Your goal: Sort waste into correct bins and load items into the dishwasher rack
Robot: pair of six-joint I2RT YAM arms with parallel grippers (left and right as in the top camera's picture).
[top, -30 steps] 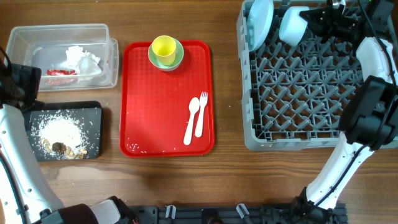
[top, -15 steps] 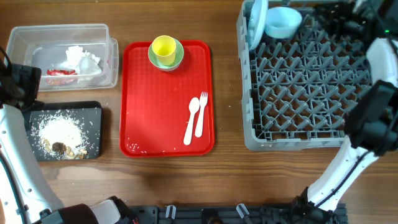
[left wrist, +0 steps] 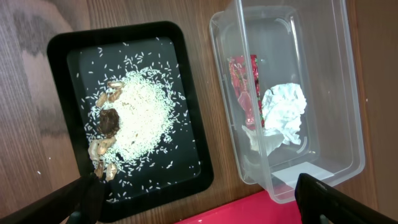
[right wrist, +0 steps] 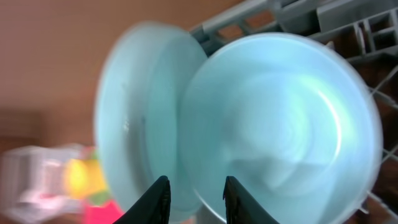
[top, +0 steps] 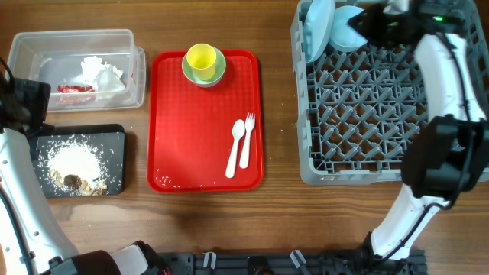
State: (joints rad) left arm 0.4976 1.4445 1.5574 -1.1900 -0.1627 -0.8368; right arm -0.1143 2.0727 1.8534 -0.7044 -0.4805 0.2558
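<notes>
My right gripper [top: 374, 21] is at the far left corner of the grey dishwasher rack [top: 367, 114]. Its fingers [right wrist: 196, 199] are opening at the rim of the pale blue bowl [right wrist: 280, 124], open-side-up beside the upright pale blue plate [right wrist: 137, 112]. The yellow cup [top: 201, 57] sits in the pale green bowl [top: 216, 74] on the red tray. The white fork [top: 247, 141] and spoon [top: 235, 145] lie there too. The napkin [left wrist: 283, 115] and wrapper [left wrist: 244, 81] lie in the clear tub [left wrist: 336, 74]. Brown scraps [left wrist: 107, 121] and whitish crumbs lie on the black tray [left wrist: 68, 62]. My left gripper [left wrist: 199, 199] is open and empty above them.
The flat red tray [top: 176, 137] lies mid-table between the bins and the rack. The clear tub [top: 76, 37] is at the far left, with the black tray [top: 114, 134] just in front of it. My left arm runs along the table's left edge.
My right gripper has carried the bowl left along the rack's far edge and tipped it from its side to open-side-up beside the plate. The left arm has not moved.
</notes>
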